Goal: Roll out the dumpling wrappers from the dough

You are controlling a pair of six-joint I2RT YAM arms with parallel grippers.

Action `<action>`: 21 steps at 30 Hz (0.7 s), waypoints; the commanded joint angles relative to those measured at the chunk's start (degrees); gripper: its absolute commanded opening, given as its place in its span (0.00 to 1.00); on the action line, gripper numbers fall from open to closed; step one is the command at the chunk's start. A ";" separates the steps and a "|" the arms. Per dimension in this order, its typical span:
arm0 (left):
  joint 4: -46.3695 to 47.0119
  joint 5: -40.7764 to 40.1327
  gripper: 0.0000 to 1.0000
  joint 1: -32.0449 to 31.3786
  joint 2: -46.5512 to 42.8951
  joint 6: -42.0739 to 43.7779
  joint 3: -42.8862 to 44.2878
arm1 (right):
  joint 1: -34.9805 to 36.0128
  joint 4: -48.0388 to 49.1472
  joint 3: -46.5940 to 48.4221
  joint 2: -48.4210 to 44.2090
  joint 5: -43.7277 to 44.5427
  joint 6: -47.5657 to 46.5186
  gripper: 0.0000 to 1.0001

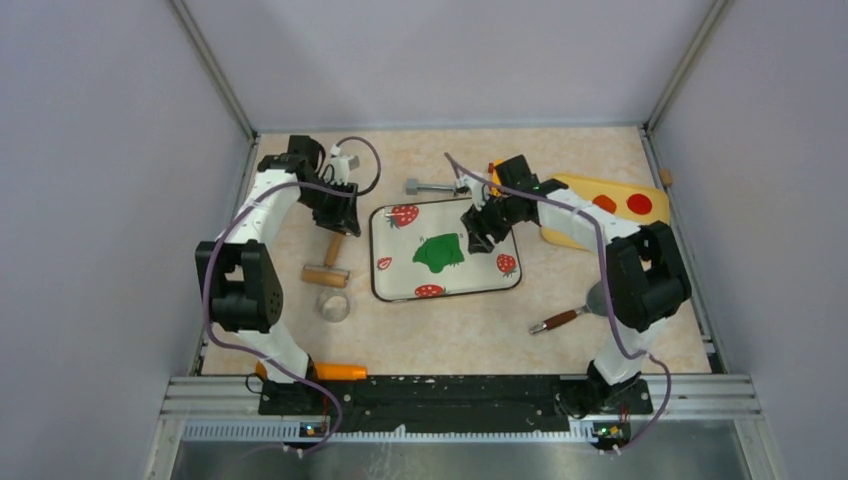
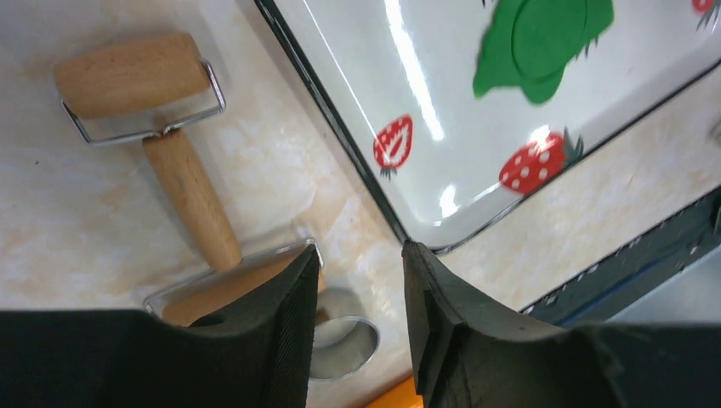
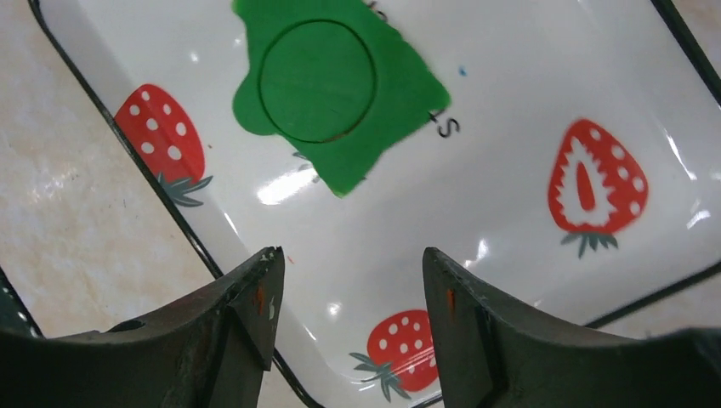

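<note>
Legible print is limited to one location. In the right wrist view, small black characters stand on the white floor of the tray (image 3: pixel 527 76), at the upper centre of the frame, touching the right edge of the dough (image 3: pixel 340 144). One character resembles an "S". The adjoining strokes are too small to read. A second black fragment at the top edge of the frame, beside the dough, is illegible.
</note>
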 commanded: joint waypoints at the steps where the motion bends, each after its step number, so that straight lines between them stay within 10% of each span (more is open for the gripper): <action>1: 15.24 1.20 0.45 -0.88 0.81 -16.85 -4.52 | 4.09 7.11 0.11 -0.44 -0.84 -12.73 0.63; 21: 23.96 -0.17 0.49 -4.00 8.49 -26.42 -9.06 | 14.27 -6.01 23.29 19.48 -2.64 -16.68 0.83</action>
